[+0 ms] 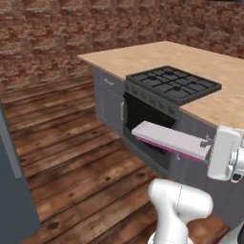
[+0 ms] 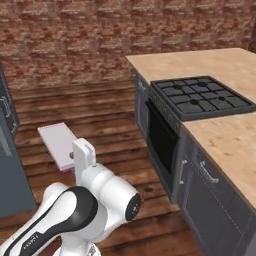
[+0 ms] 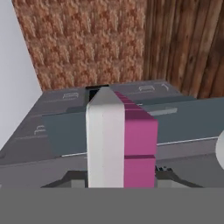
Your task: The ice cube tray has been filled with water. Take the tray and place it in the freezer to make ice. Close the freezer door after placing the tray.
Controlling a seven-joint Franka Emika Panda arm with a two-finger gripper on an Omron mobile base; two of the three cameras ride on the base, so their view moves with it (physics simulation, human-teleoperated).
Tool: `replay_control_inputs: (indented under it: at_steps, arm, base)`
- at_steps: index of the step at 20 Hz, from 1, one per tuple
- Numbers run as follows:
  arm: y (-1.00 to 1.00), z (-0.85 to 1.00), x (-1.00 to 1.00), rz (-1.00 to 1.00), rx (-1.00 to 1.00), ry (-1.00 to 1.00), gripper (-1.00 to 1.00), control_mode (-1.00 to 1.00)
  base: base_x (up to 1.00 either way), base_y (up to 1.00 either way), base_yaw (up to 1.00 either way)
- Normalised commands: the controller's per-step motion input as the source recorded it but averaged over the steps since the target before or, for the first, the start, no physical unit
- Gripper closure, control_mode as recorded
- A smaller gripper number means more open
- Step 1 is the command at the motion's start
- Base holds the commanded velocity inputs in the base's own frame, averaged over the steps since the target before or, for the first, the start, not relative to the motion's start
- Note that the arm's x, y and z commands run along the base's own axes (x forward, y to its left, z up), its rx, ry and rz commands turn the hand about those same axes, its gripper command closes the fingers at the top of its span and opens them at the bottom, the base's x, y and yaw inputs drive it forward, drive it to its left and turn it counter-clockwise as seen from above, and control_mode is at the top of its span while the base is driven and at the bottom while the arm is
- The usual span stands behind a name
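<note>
Now ice cube tray (image 1: 171,139) level, lengthwise out from tool (image 1: 208,143)

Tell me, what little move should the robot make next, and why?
Probably carry the ice cube tray on toward the freezer. The claw is shut on the tray's end, holding it level in the air over the wooden floor, not yet inside anything.

Black gas hob (image 1: 174,84) set in a wooden counter (image 1: 143,55) above an oven (image 1: 147,131), brick wall (image 1: 57,33), plank floor (image 1: 71,162)
</note>
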Motion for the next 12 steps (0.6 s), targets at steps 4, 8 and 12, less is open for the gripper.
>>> replay_control_inputs:
  at_steps: [4, 8, 12]
  arm:
    - [0.0, 0.0, 0.0, 0.0, 0.0, 0.0, 1.0, 1.0]
    - [0.0, 0.0, 0.0, 0.0, 0.0, 0.0, 1.0, 1.0]
    - [0.0, 0.0, 0.0, 0.0, 0.0, 0.0, 1.0, 1.0]
  base:
    - [1.0, 0.0, 0.06]
    - [1.0, 0.0, 0.06]
    - [1.0, 0.01, 0.14]
